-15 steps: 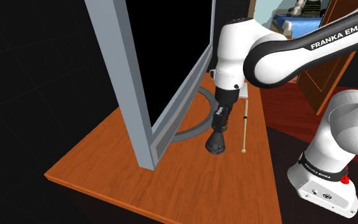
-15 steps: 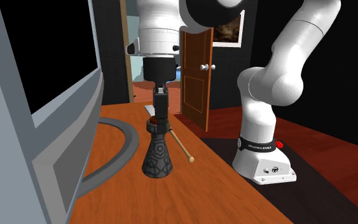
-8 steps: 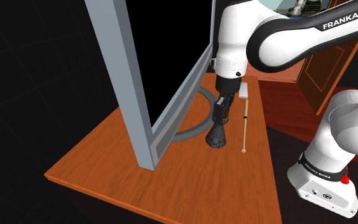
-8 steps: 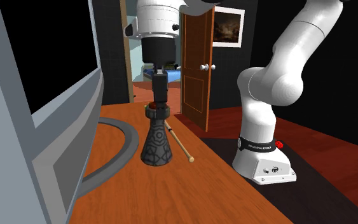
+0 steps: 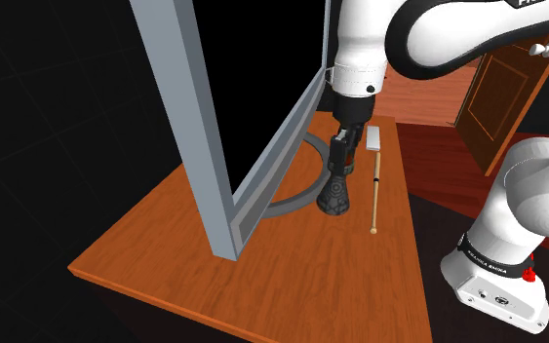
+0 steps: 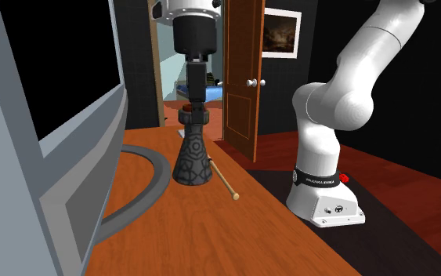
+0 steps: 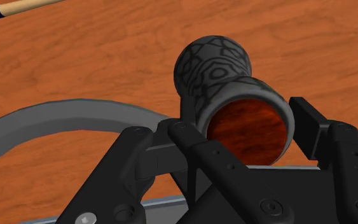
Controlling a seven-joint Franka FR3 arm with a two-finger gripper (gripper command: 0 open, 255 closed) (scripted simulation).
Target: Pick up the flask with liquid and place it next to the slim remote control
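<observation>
The all-black two-finger end effector [image 7: 248, 124] points straight down and is closed most of the way on the neck of the dark, conical flask [image 6: 193, 157] with a raised geometric pattern. One finger presses each side just under the rim, and the wrist view looks into the mouth at reddish-brown liquid. The flask hangs upright directly below the end effector, its long axis in line with the fingers, above the orange-brown wooden worktop [image 5: 214, 283]. Its base is clearly off the surface. It is beside the grey ring-shaped foot [image 5: 296, 200] of the large grey-framed screen [image 5: 214, 146]. The coming move turns on where the slim, pale grey slab of a remote control [image 5: 372, 138] lies. In the shoulder view it is near the flask, up and to the right, flat on the worktop with its long axis running away from the camera. That axis is roughly in line with the thin wooden stick [image 5: 374, 200], which lies on the worktop with its far end towards the remote control. By my reading, the carry is mostly away from the shoulder camera, along the stick, to beside the remote control's long edge. The stick alongside the path is what a low-held base could clip.
</observation>
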